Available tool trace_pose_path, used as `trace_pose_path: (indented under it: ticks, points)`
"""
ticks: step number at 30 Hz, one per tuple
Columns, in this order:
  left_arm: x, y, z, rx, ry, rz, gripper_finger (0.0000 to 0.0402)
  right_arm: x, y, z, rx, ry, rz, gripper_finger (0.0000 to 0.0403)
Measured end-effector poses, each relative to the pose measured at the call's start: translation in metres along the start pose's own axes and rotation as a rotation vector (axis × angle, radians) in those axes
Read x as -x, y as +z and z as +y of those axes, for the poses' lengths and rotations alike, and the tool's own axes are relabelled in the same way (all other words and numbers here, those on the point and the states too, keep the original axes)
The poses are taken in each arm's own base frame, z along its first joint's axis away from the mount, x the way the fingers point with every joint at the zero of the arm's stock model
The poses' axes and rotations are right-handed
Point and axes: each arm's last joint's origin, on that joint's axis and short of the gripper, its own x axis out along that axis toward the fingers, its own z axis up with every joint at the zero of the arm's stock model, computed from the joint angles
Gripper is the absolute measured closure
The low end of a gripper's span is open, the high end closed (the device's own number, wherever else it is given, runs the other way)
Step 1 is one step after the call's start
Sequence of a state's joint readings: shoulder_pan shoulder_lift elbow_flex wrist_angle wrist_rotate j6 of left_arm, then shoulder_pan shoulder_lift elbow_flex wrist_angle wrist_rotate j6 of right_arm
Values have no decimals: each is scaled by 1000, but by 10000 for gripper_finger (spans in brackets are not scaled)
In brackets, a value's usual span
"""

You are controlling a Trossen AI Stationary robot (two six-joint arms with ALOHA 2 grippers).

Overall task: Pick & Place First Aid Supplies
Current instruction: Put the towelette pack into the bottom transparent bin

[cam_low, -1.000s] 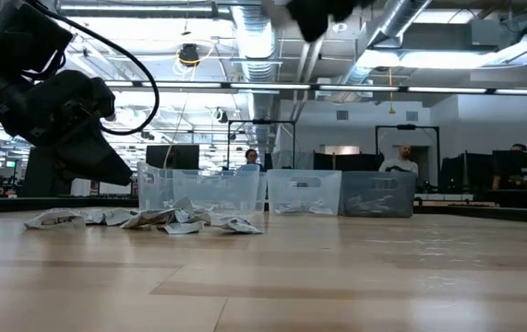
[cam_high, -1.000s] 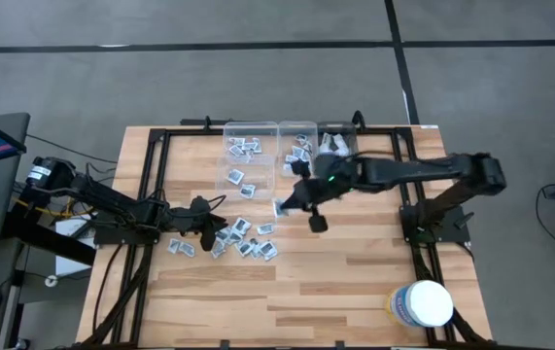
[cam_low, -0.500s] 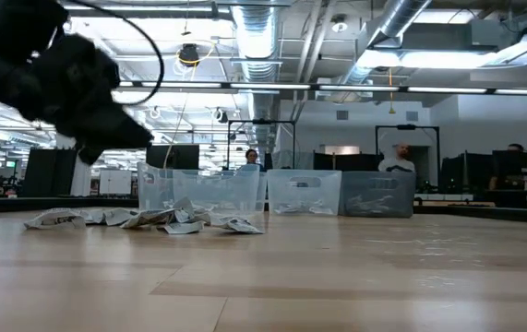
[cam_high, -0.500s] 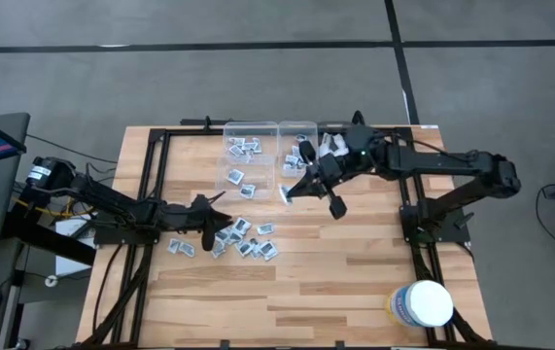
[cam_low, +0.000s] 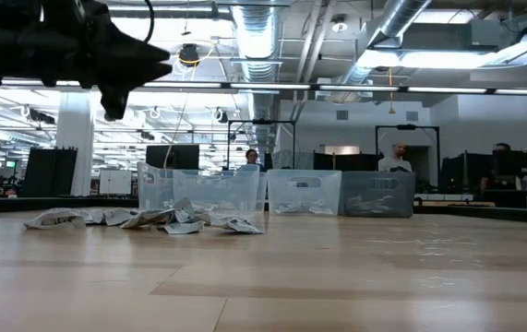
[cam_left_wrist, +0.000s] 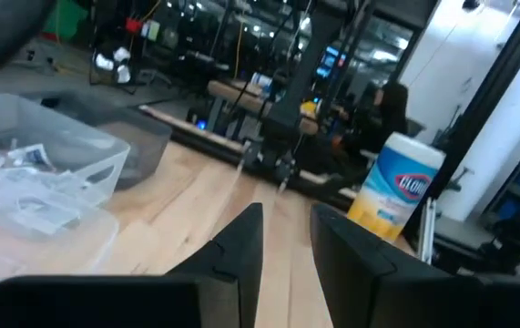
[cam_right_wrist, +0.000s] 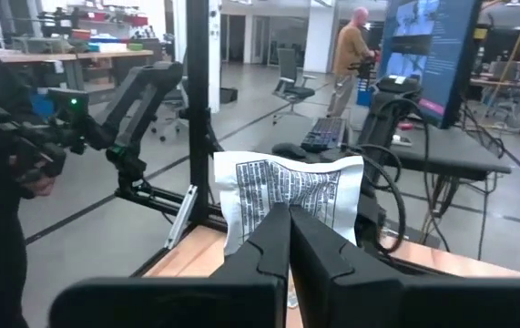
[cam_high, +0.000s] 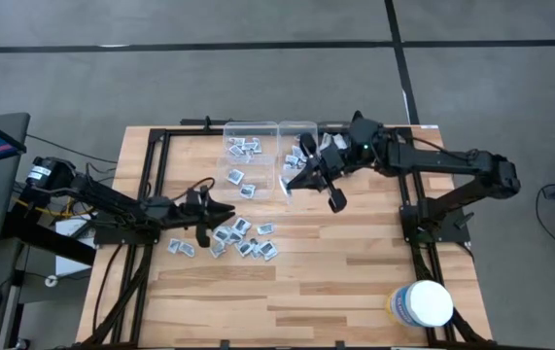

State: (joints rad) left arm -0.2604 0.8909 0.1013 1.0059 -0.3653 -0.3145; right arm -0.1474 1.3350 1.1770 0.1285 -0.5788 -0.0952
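Jaws pinch a packet above wooden table; workshop behind.

The right arm reaches in from the table's right side toward the far middle, its wrist turned, and the right gripper is clamped on a packet, fingers pressed together on its lower edge. The left arm is held well above the table, reaching in from its left side, stretched toward the middle, with the left gripper raised off the surface. Its two fingers stand slightly apart with nothing between them.
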Motion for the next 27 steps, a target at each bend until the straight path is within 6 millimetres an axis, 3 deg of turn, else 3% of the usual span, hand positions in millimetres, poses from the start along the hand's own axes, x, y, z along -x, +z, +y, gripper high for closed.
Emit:
trace_pose_path:
  ticks: [9, 20, 27]
  points:
    - [1, 11, -3, 47, -36, -112, 308, -9, -13, -11, -7, -116, 56, 403]
    - [-19, 47, -7, 116, -20, -289, 306, -47, -76, -31, -34, -357, 291, 403]
    - [-25, 52, -1, 168, 31, -292, 273, -51, -82, -31, -11, -400, 322, 403]
